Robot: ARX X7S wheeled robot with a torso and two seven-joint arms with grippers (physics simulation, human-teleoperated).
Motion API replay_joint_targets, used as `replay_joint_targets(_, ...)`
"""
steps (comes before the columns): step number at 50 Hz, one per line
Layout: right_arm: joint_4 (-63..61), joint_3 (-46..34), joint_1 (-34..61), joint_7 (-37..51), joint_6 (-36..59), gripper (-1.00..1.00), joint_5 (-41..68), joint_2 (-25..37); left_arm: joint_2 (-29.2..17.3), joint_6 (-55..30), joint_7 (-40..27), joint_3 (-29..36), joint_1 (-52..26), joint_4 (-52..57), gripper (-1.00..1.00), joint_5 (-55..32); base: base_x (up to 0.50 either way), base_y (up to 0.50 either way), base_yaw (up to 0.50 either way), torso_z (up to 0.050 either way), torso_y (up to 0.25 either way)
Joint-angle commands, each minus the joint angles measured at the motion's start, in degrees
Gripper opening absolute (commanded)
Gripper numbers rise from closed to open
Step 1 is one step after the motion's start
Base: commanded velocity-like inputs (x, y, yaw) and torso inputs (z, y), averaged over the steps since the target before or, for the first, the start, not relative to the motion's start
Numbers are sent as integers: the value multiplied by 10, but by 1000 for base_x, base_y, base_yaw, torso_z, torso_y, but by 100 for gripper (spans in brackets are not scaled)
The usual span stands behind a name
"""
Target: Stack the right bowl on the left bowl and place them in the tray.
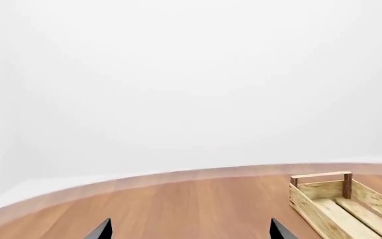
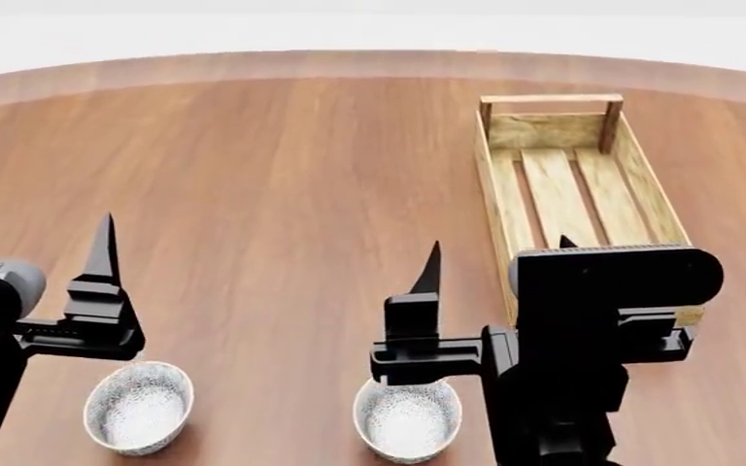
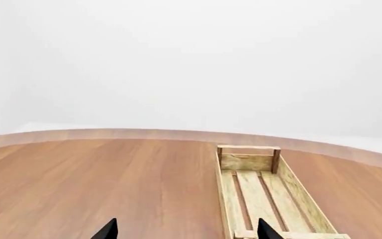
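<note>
Two speckled white bowls sit near the table's front edge in the head view: the left bowl (image 2: 139, 408) and the right bowl (image 2: 407, 419). The tray (image 2: 567, 184) is a long light-wood crate at the right, and it holds nothing. It also shows in the left wrist view (image 1: 337, 204) and in the right wrist view (image 3: 260, 194). My left gripper (image 2: 32, 238) is open and empty, above and behind the left bowl. My right gripper (image 2: 496, 257) is open and empty, above the right bowl and next to the tray's near end. Both bowls are out of the wrist views.
The round wooden table (image 2: 283, 175) stretches ahead, and its curved far edge (image 2: 347, 63) meets a plain white background. The right arm's dark body (image 2: 567, 388) hides the tray's near end.
</note>
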Motion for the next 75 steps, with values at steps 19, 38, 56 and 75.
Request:
replay_joint_targets(19, 3, -15, 7, 8, 3, 100, 10, 2, -9, -1, -5, -1, 0, 4, 100, -12, 500, 0, 0, 0, 1)
replay_joint_targets(38, 4, -15, 3, 11, -4, 100, 17, 6, -11, 6, -7, 1, 3, 0, 100, -17, 447, 0, 0, 0, 1)
replay_joint_targets(56, 53, -2, 55, 27, 123, 100, 56, -6, -16, 7, -10, -1, 4, 0, 100, -23, 0, 0, 0, 0, 0)
replay_joint_targets(75, 138, 68, 112, 145, 315, 100, 251, -3, -22, -1, -16, -1, -2, 4, 100, -29, 0, 0, 0, 0, 0)
